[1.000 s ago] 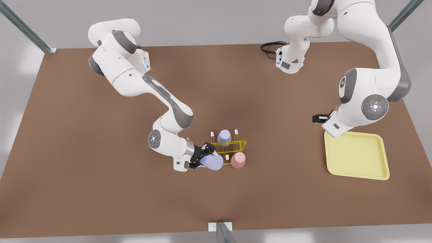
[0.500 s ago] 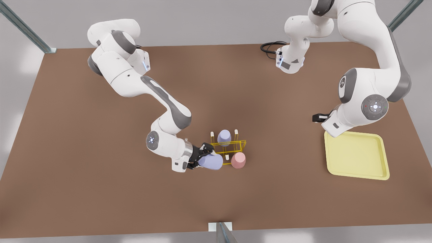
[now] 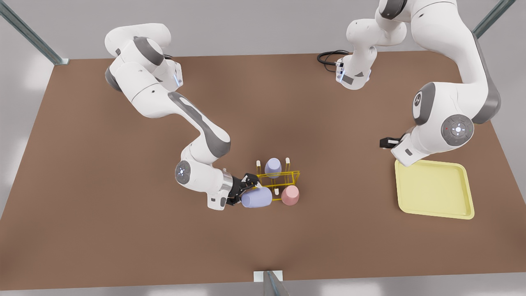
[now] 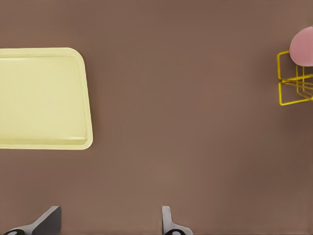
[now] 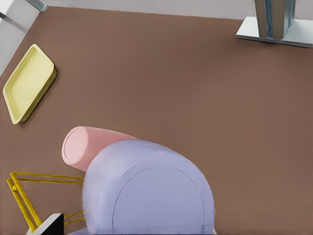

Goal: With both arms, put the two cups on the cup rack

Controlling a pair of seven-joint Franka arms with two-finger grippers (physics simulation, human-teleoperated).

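Note:
The yellow wire cup rack (image 3: 296, 177) stands mid-table. An upturned lavender cup (image 3: 273, 167) sits on one of its far pegs, and the pink cup (image 3: 290, 195) sits upturned at its near corner. My right gripper (image 3: 245, 188), on the arm at the front view's left, is open at a second lavender cup (image 3: 257, 198) (image 5: 146, 191). That cup lies sideways at the rack's near left end. In the right wrist view the pink cup (image 5: 83, 147) shows behind it. My left gripper (image 4: 108, 223) waits open above bare table beside the tray. The rack (image 4: 279, 78) and pink cup (image 4: 303, 46) are farther off.
A flat pale-yellow tray (image 3: 433, 189) (image 4: 39, 98) (image 5: 29, 81) lies at the front view's right. A black cable (image 3: 328, 57) coils at the far edge. A metal post (image 3: 269, 279) stands at the near edge.
The right arm has drawn slightly toward the front view's left, and the lavender cup by its gripper has turned from tilted to lying level. The left arm has barely moved.

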